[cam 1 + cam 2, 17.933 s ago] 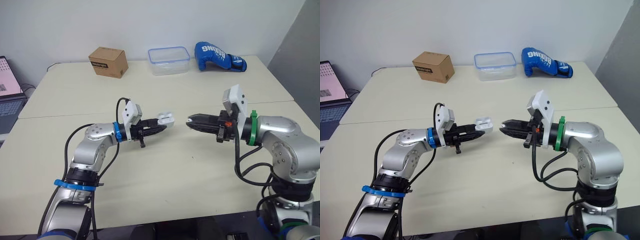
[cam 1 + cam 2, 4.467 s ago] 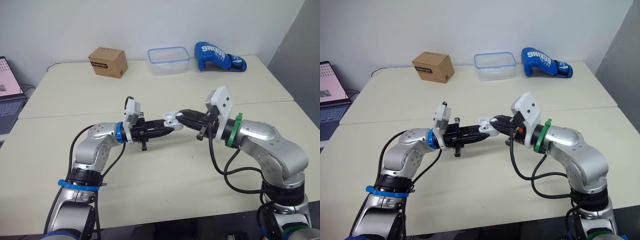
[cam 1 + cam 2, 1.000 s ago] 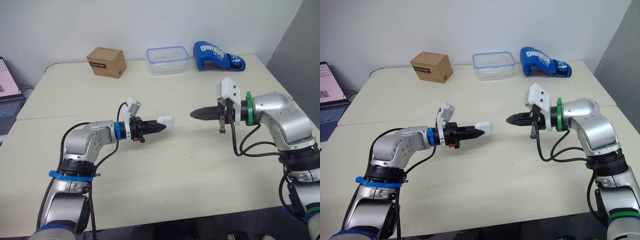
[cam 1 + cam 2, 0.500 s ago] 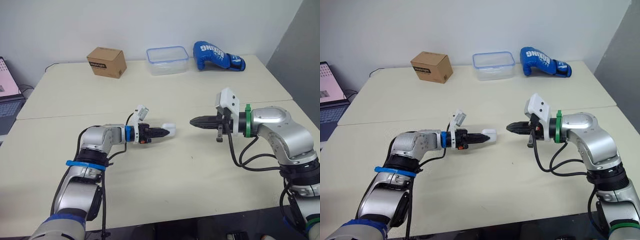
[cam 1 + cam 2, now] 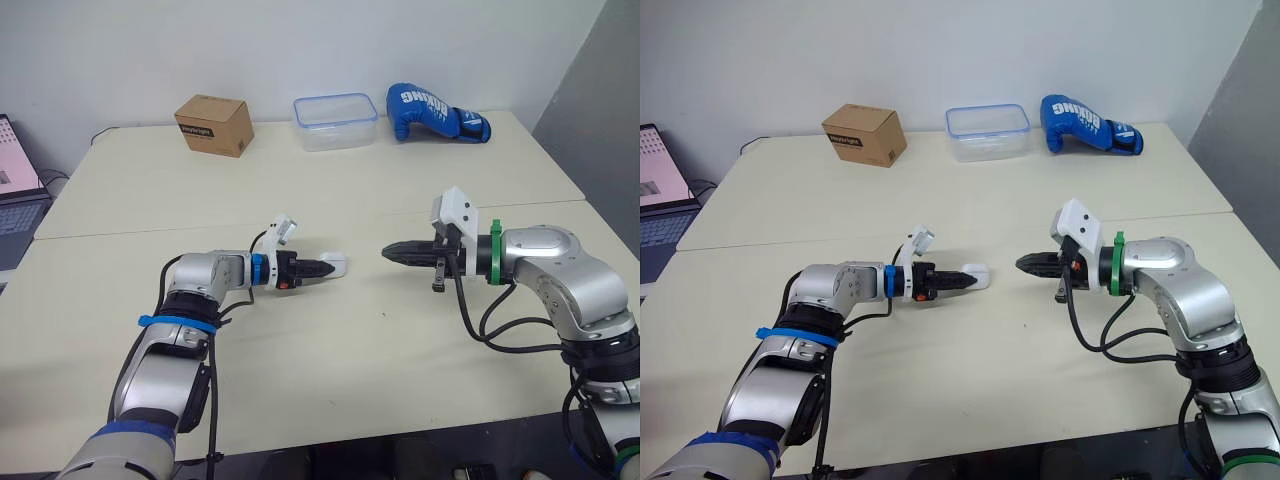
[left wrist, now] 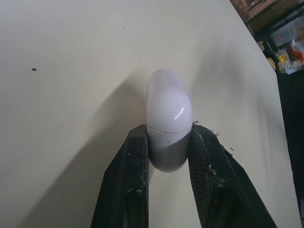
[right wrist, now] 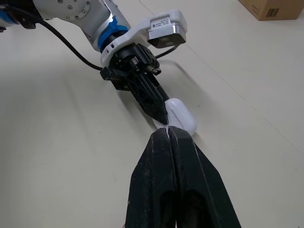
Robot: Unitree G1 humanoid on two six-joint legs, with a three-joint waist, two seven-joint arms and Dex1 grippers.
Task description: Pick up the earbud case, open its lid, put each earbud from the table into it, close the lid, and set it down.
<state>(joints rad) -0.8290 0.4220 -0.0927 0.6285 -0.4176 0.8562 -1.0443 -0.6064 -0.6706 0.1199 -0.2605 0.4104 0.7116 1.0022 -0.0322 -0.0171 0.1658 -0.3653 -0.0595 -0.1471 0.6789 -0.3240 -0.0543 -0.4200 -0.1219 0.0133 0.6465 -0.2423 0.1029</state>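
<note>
Cream tabletop (image 5: 330, 370) spreads under both arms. A laptop (image 5: 15, 200) shows at its left edge. Along the far edge sit a blue boxing glove (image 5: 437, 110), a clear plastic container (image 5: 336, 121) with a blue rim, and a brown cardboard box (image 5: 213, 124), all well apart from the arms. The left gripper (image 5: 322, 267) points toward the right one and pinches the white earbud case (image 6: 167, 107) by one end. The case's lid is closed, and its free end juts past the fingertips, low over the middle of the table; whether it touches the surface cannot be told. The right gripper (image 5: 392, 252) faces the case, near but apart, its two fingers pressed together on nothing.
</note>
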